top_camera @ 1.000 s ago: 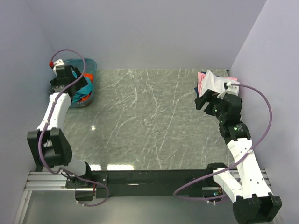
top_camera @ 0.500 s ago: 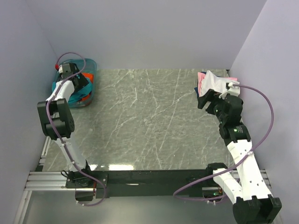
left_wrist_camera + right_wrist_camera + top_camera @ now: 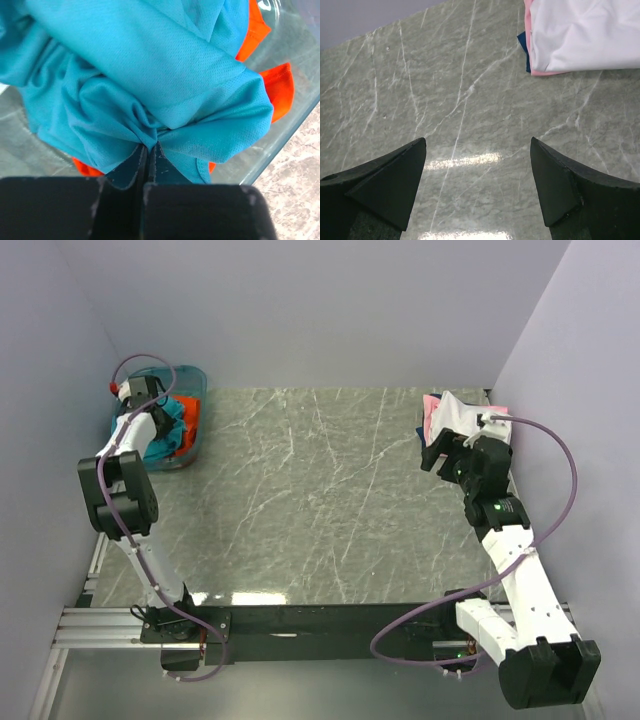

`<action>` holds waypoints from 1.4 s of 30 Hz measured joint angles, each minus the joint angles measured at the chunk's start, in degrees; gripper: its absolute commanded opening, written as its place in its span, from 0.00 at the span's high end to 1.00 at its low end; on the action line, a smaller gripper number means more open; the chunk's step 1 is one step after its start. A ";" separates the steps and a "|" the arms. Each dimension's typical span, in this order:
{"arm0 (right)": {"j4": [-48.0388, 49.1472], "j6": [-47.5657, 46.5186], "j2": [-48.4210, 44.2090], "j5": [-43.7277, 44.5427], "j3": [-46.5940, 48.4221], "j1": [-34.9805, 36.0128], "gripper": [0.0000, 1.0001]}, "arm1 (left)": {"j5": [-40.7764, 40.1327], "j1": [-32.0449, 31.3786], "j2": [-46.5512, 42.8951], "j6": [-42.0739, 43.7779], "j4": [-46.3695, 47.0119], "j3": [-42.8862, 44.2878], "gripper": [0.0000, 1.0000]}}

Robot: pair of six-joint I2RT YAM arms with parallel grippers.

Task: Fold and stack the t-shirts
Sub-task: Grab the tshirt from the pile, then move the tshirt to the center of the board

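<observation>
I had the left gripper [image 3: 148,150] clenched on a bunched fold of the teal shirt [image 3: 150,70], its two fingers pressed together with the cloth pinched between them. The teal shirt lay crumpled in the tub [image 3: 287,132], on top of the orange shirt [image 3: 278,92], which showed along the tub's right side and as a small patch under the teal one's lower left edge. In the top view the tub sat at the far left corner of the counter [image 3: 320,500], close to the left wall, and my left arm reached into it from above. The right gripper [image 3: 477,147] was released, its jaws spread wide with nothing between them, hovering over bare counter. Near it, at the far right corner, lay the stack: the white shirt [image 3: 585,30] on top, the pink shirt [image 3: 542,73] under it showing along the left side and at the far right, and the dark blue shirt [image 3: 523,42] showing only as a small corner poking out at the stack's left side. The right gripper was apart from the stack, with a strip of marble between them, and I could not tell how neatly the lower shirts were folded
</observation>
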 measured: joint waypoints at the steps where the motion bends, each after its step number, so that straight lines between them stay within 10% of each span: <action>1: 0.13 0.02 0.20 -0.02 0.04 -0.02 0.10 | -0.46 0.04 -0.44 0.00 -0.33 0.00 1.00; 29: 1.16 2.71 -0.52 -6.21 0.24 -0.02 0.11 | 10.91 0.44 -40.96 0.50 7.32 -3.80 1.00; 42: 0.85 4.02 -1.36 -8.07 0.15 0.00 0.11 | 29.03 -16.35 -38.64 -2.84 11.72 8.33 1.00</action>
